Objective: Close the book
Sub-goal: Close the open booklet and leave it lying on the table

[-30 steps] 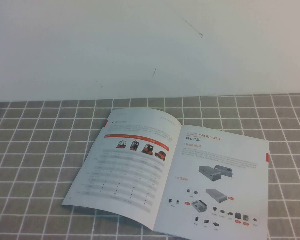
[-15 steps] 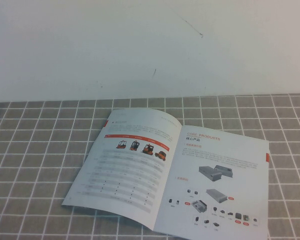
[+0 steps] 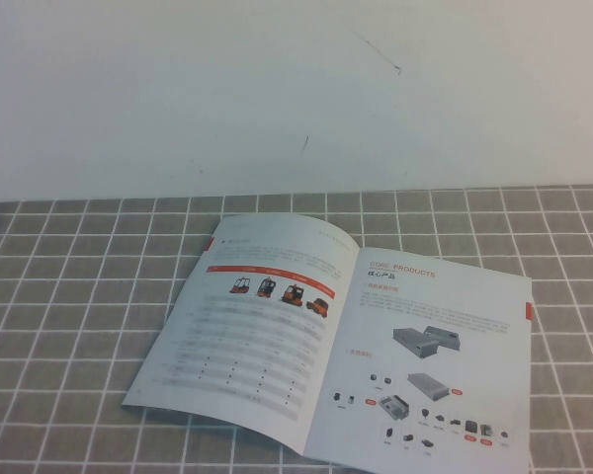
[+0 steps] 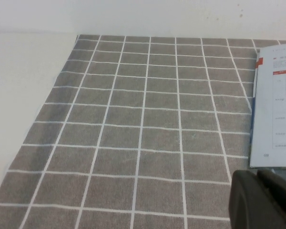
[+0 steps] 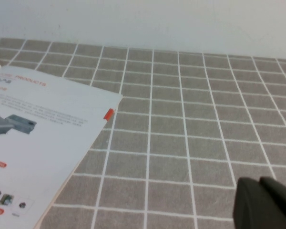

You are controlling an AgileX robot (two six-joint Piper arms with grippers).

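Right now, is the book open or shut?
Open: the book lies spread, both pages showing. Left hand beside left page, right hand beside right.

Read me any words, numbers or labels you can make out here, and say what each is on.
"CORE PRODUCTS": orange heading on the book's right page.
All other print on both pages, including the table and small orange tags, is too blurred to read.
No text on the cloth, the wall, the left gripper near the book's left edge, or the right gripper near its right edge.
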